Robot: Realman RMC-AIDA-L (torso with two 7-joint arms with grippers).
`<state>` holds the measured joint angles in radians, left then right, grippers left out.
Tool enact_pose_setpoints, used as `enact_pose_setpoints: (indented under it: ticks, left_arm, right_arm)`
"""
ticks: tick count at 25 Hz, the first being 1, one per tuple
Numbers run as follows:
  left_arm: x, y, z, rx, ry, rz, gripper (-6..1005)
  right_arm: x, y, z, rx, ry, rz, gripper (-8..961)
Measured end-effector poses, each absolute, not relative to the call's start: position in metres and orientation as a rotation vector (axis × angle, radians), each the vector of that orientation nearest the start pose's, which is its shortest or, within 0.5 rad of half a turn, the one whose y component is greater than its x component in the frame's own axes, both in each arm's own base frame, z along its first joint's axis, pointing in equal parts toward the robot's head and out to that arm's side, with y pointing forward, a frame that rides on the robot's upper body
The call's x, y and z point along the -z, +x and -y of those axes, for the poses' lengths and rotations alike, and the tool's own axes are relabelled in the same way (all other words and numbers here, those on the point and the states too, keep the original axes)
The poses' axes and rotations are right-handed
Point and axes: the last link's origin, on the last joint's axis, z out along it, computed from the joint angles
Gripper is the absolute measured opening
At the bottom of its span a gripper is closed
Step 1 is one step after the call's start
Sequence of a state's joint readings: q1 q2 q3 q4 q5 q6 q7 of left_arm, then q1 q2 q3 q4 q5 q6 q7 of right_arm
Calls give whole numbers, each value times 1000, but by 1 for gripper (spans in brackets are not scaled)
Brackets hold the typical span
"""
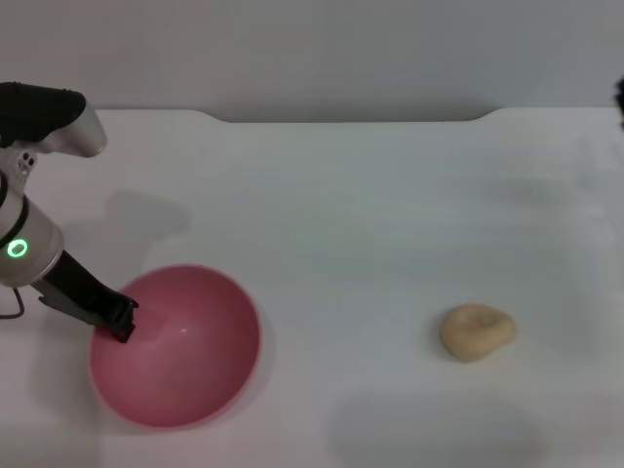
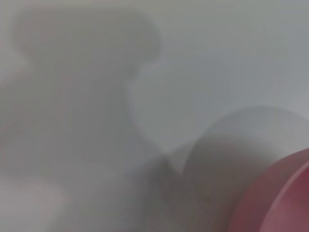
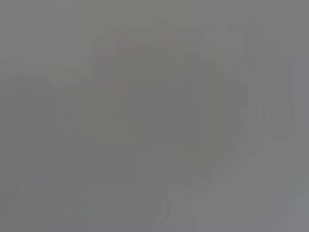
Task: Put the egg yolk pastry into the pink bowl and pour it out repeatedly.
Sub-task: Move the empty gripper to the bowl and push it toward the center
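The pink bowl (image 1: 180, 346) sits on the white table at the front left, open side up and empty. My left gripper (image 1: 122, 320) is at the bowl's left rim, its dark fingers closed over the edge. A part of the bowl's rim also shows in the left wrist view (image 2: 285, 198). The egg yolk pastry (image 1: 476, 331), a small pale tan lump, lies on the table at the front right, well apart from the bowl. My right gripper is out of view; only a dark bit of that arm (image 1: 620, 93) shows at the far right edge.
The white table (image 1: 341, 214) has a notched back edge against a grey wall. The right wrist view shows only a blurred grey surface.
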<state>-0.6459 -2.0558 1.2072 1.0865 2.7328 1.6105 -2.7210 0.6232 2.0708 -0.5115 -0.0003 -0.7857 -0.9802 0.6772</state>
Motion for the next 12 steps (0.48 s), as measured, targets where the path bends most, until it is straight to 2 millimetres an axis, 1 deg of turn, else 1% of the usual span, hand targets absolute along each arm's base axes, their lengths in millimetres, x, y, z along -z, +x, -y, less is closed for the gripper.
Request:
enact_pose_setpoints:
  ticks: [1, 2, 3, 5, 7, 9, 12]
  left_arm:
    - [-13, -247, -352, -638, -2310, 1459, -1]
    - [-13, -246, -353, -636, -2311, 1456, -1]
    - [-13, -246, -353, -636, -2311, 1456, -1]
    - [-12, -244, -354, -629, -2312, 1450, -1]
    - [-12, -243, -355, -625, -2313, 1446, -1]
    - [-13, -242, -356, -620, -2315, 1441, -2]
    - [-13, -240, -358, -604, -2318, 1433, -2]
  right_arm:
    - [-3, 330, -389, -930, -1435, -1063, 466]
    - [5, 317, -404, -926, -1554, -1158, 466]
    - [5, 317, -404, -926, -1554, -1158, 466]
    - [11, 302, -415, -899, -1698, -1242, 466]
    - [10, 287, -423, -830, -1865, -1308, 466]
    - [3, 272, -429, -744, -2002, -1365, 466]
    - [-11, 251, -425, -526, -2218, -1411, 466]
